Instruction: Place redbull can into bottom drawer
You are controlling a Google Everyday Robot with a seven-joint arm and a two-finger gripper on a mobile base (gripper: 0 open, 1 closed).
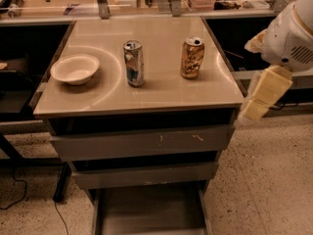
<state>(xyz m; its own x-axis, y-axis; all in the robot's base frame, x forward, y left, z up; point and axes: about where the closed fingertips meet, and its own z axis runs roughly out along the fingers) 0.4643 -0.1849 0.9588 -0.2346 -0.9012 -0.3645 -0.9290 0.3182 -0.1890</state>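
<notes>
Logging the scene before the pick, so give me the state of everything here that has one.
redbull can: upright on the tabletop, not held.
gold-brown can: upright, to its right.
bowl: right way up, empty.
bottom drawer: pulled open, visible floor bare.
upper two drawers: not pulled out.
end effector: beside the tabletop's right edge, touching neither can.

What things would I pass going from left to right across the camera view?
white bowl → redbull can → gold-brown can → gripper, hanging in the air just right of the table.
</notes>
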